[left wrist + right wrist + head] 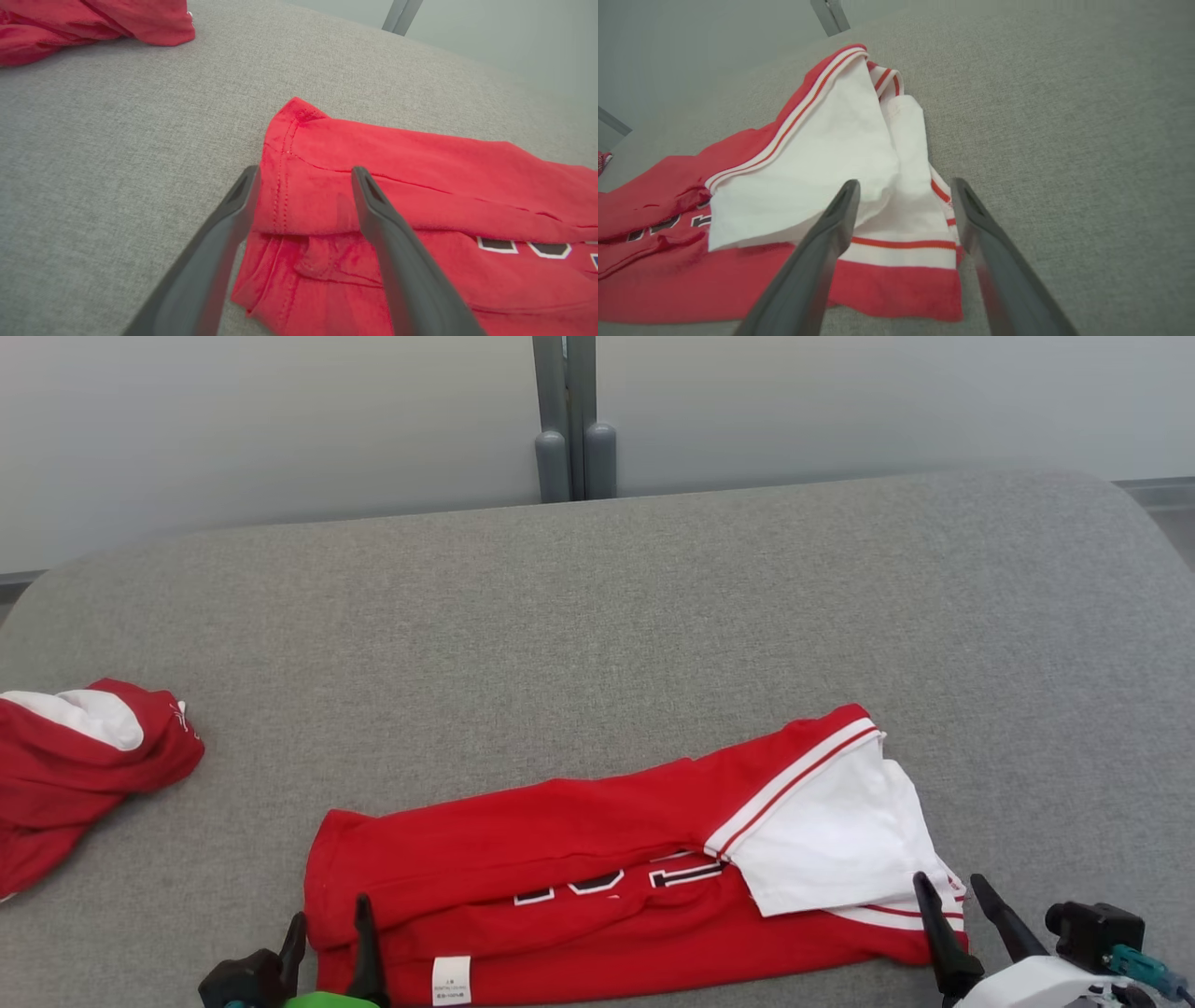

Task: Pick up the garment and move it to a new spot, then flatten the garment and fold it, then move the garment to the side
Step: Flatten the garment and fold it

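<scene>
Table: the grey cloth-covered table (597, 597) spans nearly the whole head view, from the pale wall at the top down to the bottom edge.
Garment: the garment (560, 840), red with dark lettering, lies in the lower middle of the frame, already folded into a long narrow band.
Long axis: it runs left to right across the frame, its right end a little higher than its left, so it lies crosswise to both arms.
Crumpled red cloth: a second heap (75, 765) sits at the left edge of the frame, well apart from the garment.
White sleeve: the white sleeve (831, 840), trimmed with red stripes, is laid over the garment's right end.
Right claw: the right claw (948, 877), at the lower right, has its jaws wide and empty. In its wrist view the fingertips point at the sleeve end, one over white cloth and one just past the edge.
Left claw: the left claw (330, 907), at the lower left, is likewise wide and holds nothing. Its fingers straddle the hemmed corner of the left end; whether they touch cannot be told.
Nearer arm: neither; each claw stands at its own end, on the near side.
Care label: a small white tag (451, 980) sits at the bottom edge, just right of the left claw.
Likely step: the fold looks nearly done, so the coming move probably turns on the right end being gripped alone.
</scene>
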Robot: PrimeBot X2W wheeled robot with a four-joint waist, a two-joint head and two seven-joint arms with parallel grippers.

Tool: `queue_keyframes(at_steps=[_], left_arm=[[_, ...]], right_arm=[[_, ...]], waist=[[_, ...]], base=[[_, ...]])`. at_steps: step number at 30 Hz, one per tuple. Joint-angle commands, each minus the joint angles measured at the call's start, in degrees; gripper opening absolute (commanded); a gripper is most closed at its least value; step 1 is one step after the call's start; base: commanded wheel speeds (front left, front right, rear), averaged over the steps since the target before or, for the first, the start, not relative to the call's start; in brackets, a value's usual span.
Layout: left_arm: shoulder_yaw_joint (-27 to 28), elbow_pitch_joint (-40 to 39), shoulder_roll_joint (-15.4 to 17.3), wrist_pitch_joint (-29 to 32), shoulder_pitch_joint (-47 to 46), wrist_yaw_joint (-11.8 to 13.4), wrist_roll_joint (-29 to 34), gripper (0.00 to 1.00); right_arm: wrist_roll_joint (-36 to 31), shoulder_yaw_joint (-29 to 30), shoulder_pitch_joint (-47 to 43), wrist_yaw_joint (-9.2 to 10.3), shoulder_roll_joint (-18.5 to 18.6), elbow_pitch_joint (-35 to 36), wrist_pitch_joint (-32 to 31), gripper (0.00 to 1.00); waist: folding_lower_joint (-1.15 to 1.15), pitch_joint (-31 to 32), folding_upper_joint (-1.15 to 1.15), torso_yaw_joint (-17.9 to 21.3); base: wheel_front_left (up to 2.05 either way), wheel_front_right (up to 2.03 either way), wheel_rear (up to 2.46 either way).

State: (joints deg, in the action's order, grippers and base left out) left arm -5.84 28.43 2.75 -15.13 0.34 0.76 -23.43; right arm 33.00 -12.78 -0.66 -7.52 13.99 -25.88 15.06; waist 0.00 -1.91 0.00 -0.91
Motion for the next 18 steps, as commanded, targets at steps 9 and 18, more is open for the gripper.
queue_keyframes(at_steps=[9, 18], left_arm=[[-0.7, -2.0, 0.3, 0.0, -1.7, 0.5, 1.7, 1.0], [-2.4, -4.1, 0.3, 0.0, -3.0, 0.8, 3.3, 1.0]], right_arm=[[-2.0, 2.3, 5.1, 0.07, 1.1, 0.0, 0.1, 1.0], [1.3, -3.9, 14.3, 0.07, 2.3, -14.5, -0.3, 1.0]], waist=[[0.0, -1.2, 0.0, -0.9], [0.0, -3.2, 0.0, -4.7]], base=[[0.0, 0.0, 0.0], [0.0, 0.0, 0.0]])
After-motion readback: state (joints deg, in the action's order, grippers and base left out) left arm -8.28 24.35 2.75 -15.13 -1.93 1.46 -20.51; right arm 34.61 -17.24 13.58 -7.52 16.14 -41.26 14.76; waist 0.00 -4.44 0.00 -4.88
